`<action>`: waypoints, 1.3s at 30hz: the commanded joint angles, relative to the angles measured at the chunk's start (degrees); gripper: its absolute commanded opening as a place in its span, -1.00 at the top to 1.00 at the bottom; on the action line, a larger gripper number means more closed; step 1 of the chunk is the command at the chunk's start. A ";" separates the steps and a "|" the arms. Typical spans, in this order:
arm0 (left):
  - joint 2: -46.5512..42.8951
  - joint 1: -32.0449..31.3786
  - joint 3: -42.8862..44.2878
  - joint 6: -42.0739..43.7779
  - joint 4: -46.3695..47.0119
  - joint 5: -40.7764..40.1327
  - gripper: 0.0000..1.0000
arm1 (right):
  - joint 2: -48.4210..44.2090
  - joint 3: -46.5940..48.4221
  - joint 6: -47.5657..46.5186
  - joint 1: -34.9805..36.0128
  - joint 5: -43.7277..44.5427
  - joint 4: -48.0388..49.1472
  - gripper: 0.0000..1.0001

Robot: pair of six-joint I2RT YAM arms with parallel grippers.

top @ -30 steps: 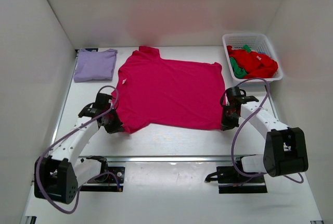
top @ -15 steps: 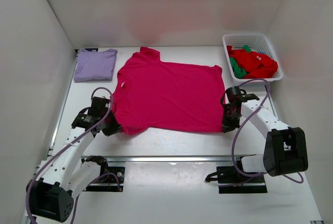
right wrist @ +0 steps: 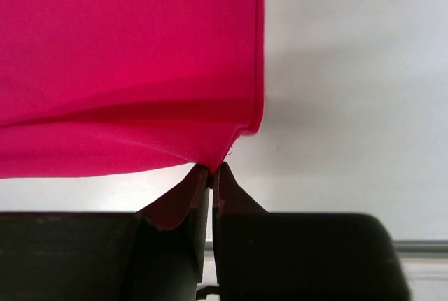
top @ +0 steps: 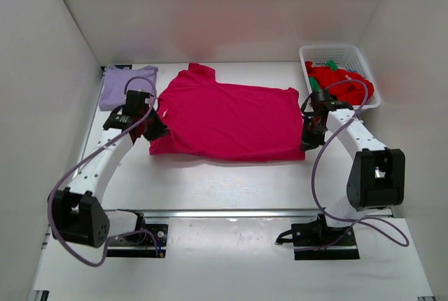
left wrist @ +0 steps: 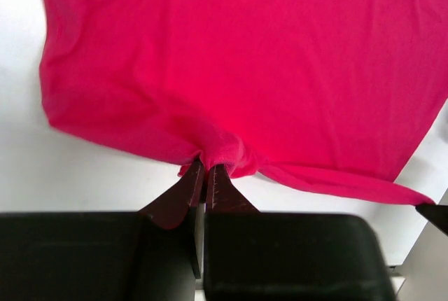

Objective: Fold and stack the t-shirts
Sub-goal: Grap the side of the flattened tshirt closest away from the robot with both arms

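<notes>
A large magenta-pink t-shirt (top: 227, 119) lies spread on the white table, its near side edge lifted and carried toward the back. My left gripper (top: 155, 127) is shut on the shirt at its near sleeve, and the cloth (left wrist: 231, 70) bunches between its fingertips (left wrist: 205, 169). My right gripper (top: 308, 135) is shut on the near corner of the hem, with the pinched cloth (right wrist: 140, 70) rising from the fingertips (right wrist: 212, 169). A folded pale lavender t-shirt (top: 126, 85) sits at the back left. Red (top: 343, 82) and green (top: 318, 93) shirts lie in the basket.
A white lattice basket (top: 337, 54) stands at the back right corner, close behind my right arm. White walls enclose the table on three sides. A metal rail (top: 231, 211) runs along the near edge by the arm bases.
Both grippers have moved away from the near edge toward the back, carrying the pink shirt's near side edge with them. The shirt's visible width has shrunk as the side edge folds over.
</notes>
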 commanded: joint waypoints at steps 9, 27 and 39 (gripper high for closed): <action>3.60 2.57 6.98 2.47 1.88 2.24 1.00 | 0.98 4.06 -2.03 -0.63 1.17 -0.28 1.00; -26.72 -0.69 -12.26 -6.49 -11.22 -0.57 1.00 | -12.63 -8.15 6.40 6.49 0.11 -3.71 1.00; -33.14 -2.27 -15.08 -8.61 -16.58 -1.98 1.00 | -18.80 -12.90 10.80 9.57 1.68 -5.56 1.00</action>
